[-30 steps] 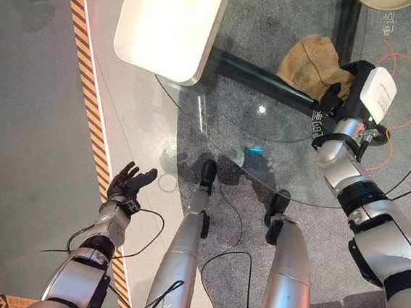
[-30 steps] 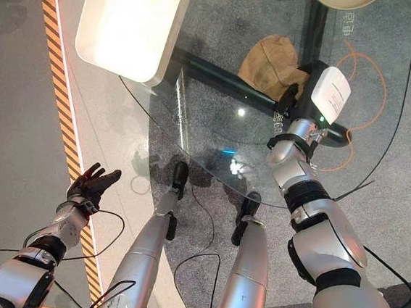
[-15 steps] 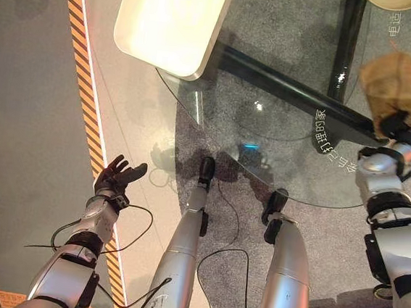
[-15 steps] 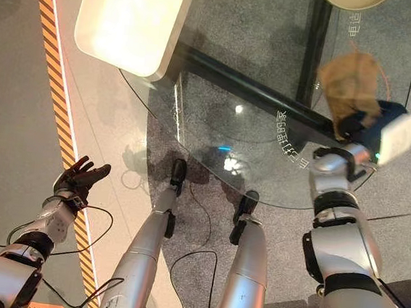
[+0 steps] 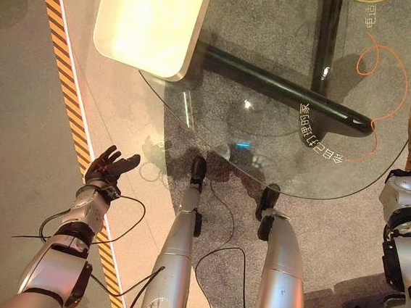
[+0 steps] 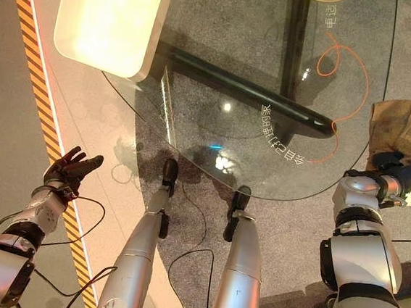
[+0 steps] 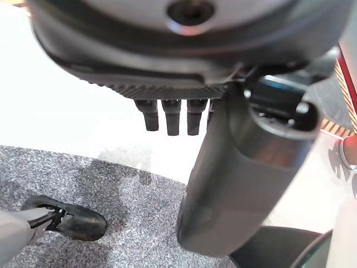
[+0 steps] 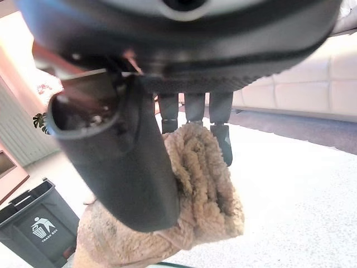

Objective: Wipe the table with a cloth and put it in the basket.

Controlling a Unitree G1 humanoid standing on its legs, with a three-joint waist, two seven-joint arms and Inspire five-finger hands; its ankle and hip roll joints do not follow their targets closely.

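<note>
Cloth is off the glass table now, pinched in the right hand out past the table's right edge, but wiping isn't done yet. Next it needs to go back over the glass, and later into a basket, which I can't spot. Left hand hangs low, fingers spread, holding nothing.

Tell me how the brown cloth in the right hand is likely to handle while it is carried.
Probably floppy: the brown cloth bunches and sags below the right hand, whose thumb and fingers curl round it. Likely light, since it hangs from that pinch off the glass table. Its fuzzy pile suggests it won't slip easily.
</note>
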